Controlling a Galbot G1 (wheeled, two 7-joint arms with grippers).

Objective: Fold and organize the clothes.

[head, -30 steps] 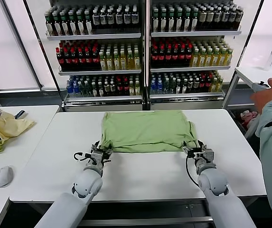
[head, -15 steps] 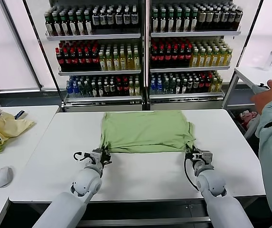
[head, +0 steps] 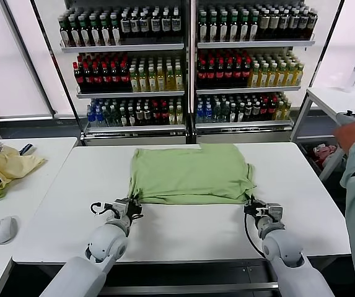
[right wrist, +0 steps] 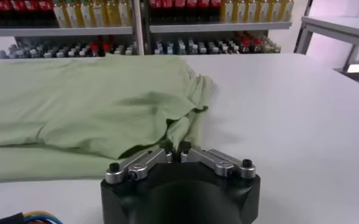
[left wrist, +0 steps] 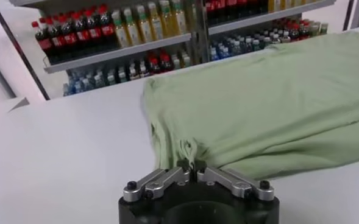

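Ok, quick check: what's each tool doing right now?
Left tool: closed, pinching the near left corner of the green T-shirt.
Right tool: closed, pinching the shirt's near right corner.

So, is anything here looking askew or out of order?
Nothing is spilled or damaged. The T-shirt only bunches at its near corners, where the left gripper and right gripper pinch it shut.

bright, even daylight; soft faint shadows, pale glare at windows (head: pixel 16 68), wrist views slightly soft.
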